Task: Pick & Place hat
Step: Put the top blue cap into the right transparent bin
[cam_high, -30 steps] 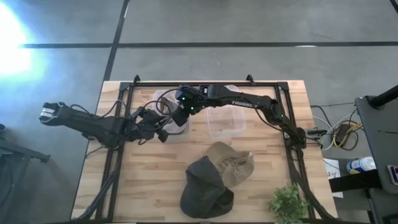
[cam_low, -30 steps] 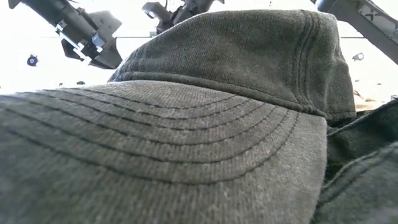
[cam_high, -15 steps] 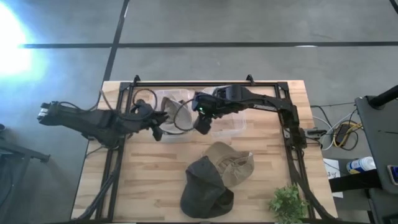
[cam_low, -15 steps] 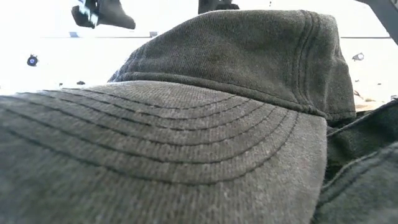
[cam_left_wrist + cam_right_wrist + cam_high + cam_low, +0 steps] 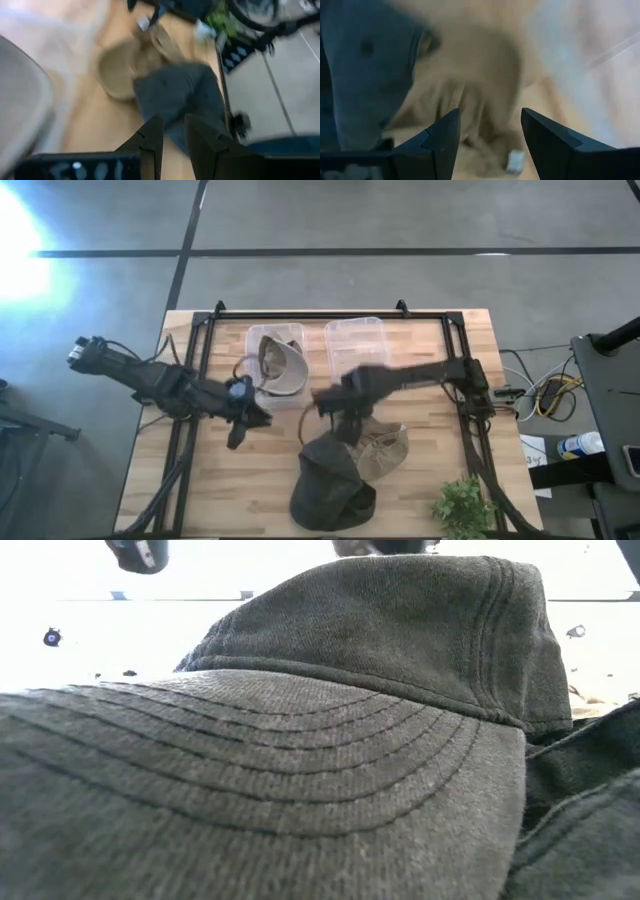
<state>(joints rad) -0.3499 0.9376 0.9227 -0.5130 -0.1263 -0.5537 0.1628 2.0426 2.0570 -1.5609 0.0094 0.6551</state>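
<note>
A tan hat [image 5: 280, 362] lies inside the left clear bin [image 5: 250, 338]. A second tan hat [image 5: 380, 448] lies on the table, and the dark grey hat [image 5: 328, 485] overlaps its near-left part. The grey hat [image 5: 350, 740] fills the low view. My right gripper [image 5: 335, 412] hovers above the far edge of these two hats, about half open, and looks down on the tan hat [image 5: 470, 75]. My left gripper [image 5: 240, 420] hangs over bare wood near the left bin, with a narrow gap between its fingers [image 5: 173, 122]. It faces the grey hat [image 5: 180, 95].
An empty clear bin [image 5: 358, 340] stands right of the left one near the far edge. A small green plant [image 5: 462, 505] sits at the near right corner. A black frame [image 5: 300, 313] rings the table. Bare wood [image 5: 240, 480] lies left of the hats.
Both grippers have left the left bin, where a tan hat now lies uncovered. The right gripper swung toward the near edge and somewhat right, ending over the hats on the table. The left gripper drew back from the bin toward the near edge.
</note>
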